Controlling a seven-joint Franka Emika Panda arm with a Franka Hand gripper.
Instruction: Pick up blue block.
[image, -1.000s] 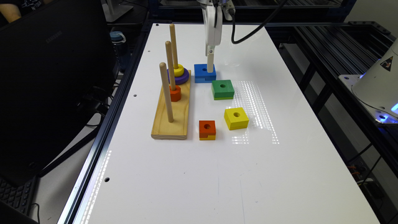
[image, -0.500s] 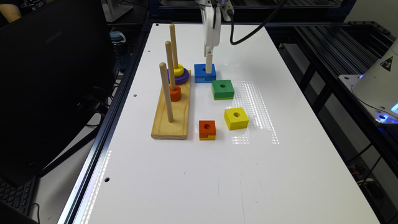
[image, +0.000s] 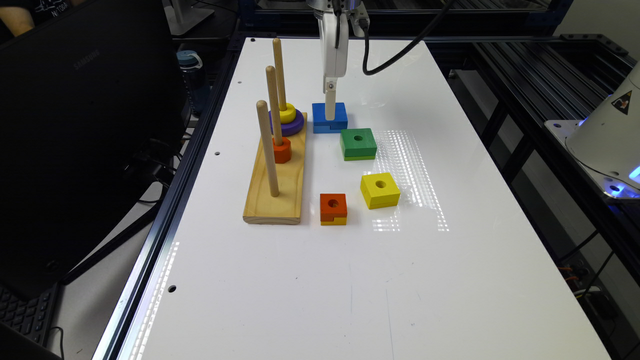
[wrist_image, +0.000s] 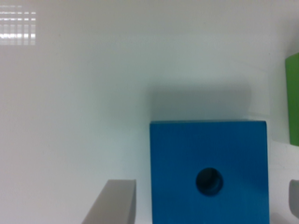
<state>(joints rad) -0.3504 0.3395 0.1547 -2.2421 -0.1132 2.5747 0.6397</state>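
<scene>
Straddling the blue block on the counter, far from us beside the green block, we have fingers spread either side; next we likely close, then lift.

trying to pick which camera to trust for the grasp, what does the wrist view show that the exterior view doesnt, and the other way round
Wrist view alone: two grey fingers flanking the blue block, a gap showing beside the one finger in plain view, so the hand is open.

Exterior view alone: the peg board, purple ring, yellow block and orange block, and the hand low at the blue block.

Both: the blue block, the green block beside it, the white table.
</scene>
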